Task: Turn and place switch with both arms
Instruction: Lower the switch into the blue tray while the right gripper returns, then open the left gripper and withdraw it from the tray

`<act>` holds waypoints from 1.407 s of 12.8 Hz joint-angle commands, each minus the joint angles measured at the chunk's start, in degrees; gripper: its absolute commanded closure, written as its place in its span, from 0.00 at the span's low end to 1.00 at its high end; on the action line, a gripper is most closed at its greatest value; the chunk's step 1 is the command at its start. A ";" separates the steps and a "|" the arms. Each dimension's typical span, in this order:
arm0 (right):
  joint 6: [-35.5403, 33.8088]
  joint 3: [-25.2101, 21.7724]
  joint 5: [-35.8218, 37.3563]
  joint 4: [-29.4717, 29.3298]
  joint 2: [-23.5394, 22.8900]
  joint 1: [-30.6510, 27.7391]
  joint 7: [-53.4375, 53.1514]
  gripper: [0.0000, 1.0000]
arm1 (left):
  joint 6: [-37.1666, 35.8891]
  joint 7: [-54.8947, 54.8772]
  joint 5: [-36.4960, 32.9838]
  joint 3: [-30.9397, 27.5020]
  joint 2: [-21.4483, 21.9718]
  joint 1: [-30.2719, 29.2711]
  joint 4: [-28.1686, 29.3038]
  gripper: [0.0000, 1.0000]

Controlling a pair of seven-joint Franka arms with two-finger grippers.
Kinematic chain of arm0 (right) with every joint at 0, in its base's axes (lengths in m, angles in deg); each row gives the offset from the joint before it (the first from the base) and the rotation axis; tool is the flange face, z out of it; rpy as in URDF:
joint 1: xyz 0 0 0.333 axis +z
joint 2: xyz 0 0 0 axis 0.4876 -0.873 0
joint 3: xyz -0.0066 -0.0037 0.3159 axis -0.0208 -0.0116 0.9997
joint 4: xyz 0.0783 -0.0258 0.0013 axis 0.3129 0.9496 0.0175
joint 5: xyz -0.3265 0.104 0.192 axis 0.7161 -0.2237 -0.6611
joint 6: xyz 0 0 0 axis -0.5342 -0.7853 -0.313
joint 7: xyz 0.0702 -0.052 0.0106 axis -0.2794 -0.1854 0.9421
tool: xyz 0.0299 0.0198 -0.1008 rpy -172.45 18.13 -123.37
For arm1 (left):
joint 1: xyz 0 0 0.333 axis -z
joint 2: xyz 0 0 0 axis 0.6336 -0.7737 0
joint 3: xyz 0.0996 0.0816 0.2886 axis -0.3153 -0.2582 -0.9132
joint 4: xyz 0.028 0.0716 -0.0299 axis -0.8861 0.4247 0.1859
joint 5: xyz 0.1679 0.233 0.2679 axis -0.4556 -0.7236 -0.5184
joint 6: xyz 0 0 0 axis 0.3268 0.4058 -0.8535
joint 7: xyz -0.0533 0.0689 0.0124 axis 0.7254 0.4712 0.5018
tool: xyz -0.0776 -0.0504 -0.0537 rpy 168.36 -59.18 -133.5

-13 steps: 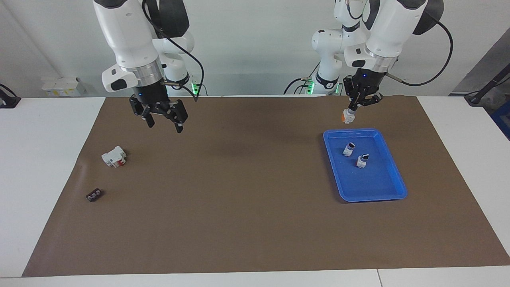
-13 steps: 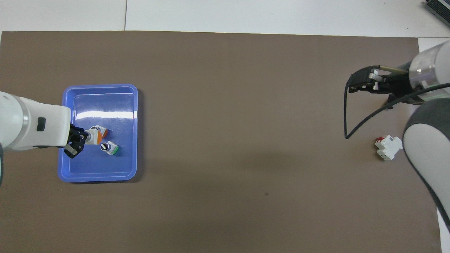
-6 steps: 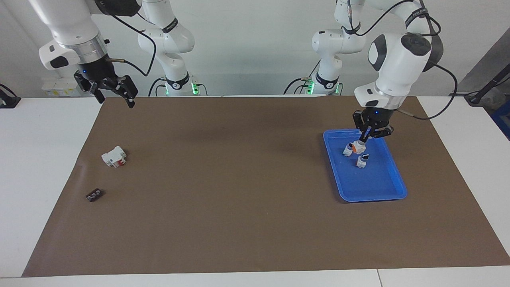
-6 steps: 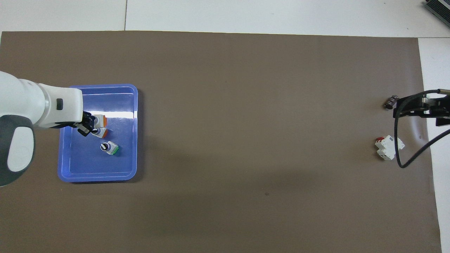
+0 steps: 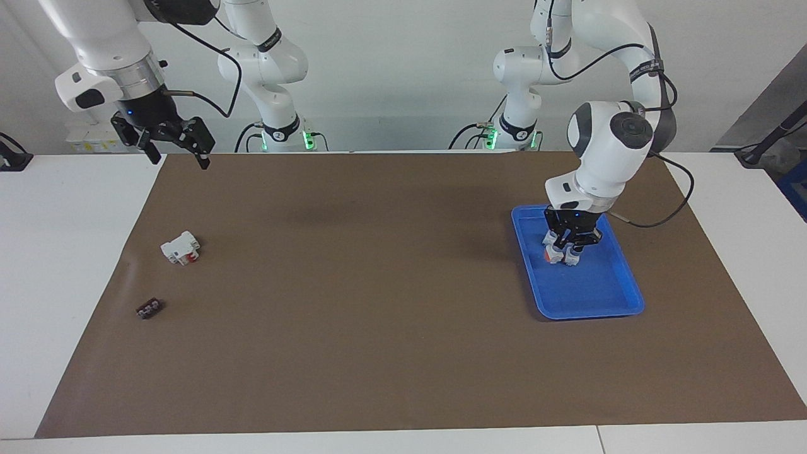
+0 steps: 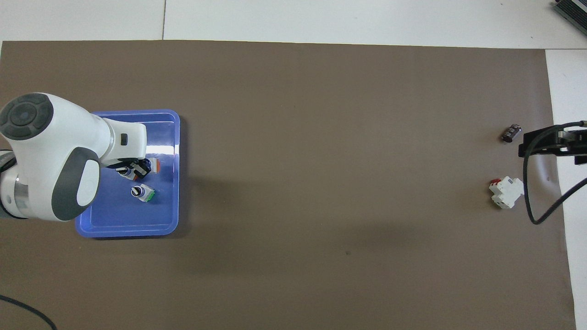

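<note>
Left end effector (image 5: 563, 250) gripping orange-ended switch (image 5: 551, 254) down in blue tray (image 5: 615, 296); right end effector (image 5: 171, 146) gaping, waiting at three o'clock.

Right end effector (image 6: 557, 144) partly out of frame

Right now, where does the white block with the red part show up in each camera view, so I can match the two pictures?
Facing view: the white block with the red part lies on the brown mat toward the right arm's end, nearer to the robots than the small black block.
Overhead view: the same block sits at the picture's right side, below the small black block.
Shared landmark: the blue tray, at the left arm's end.
</note>
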 commanded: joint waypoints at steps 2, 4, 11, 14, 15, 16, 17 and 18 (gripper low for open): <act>-0.91 1.35 -0.47 1.03 0.98 -0.82 -2.12 0.01 | 3.29 1.08 -1.36 -0.03 1.33 0.43 3.48 1.00; -0.91 1.35 -0.38 0.95 0.98 -1.08 -2.04 0.01 | 5.75 1.08 -1.36 -0.12 -0.43 0.17 3.31 1.00; -0.82 2.75 -0.38 1.29 0.98 -3.89 -1.94 0.01 | 4.80 2.13 -1.36 -0.03 0.79 0.35 -0.90 0.00; -1.00 2.66 -0.38 1.65 1.50 -3.63 -2.04 0.01 | 0.33 13.52 -1.27 0.06 5.17 0.35 -1.00 0.00; -1.09 2.66 -0.38 1.65 1.51 -3.63 -2.04 0.01 | -1.60 17.13 -1.27 0.14 7.45 0.43 -0.91 0.00; -0.91 2.66 -0.38 1.65 1.51 -3.63 -2.04 0.01 | -4.15 20.04 -1.27 0.06 9.39 0.43 -0.91 0.00; -0.74 2.75 -0.47 1.56 1.33 -3.63 -2.04 0.01 | -6.96 22.07 -1.27 0.06 11.41 0.43 -0.91 0.00; -1.17 2.84 -0.47 1.21 1.16 -3.63 -2.38 0.01 | -8.81 24.17 -1.27 0.06 12.82 0.35 -1.44 0.00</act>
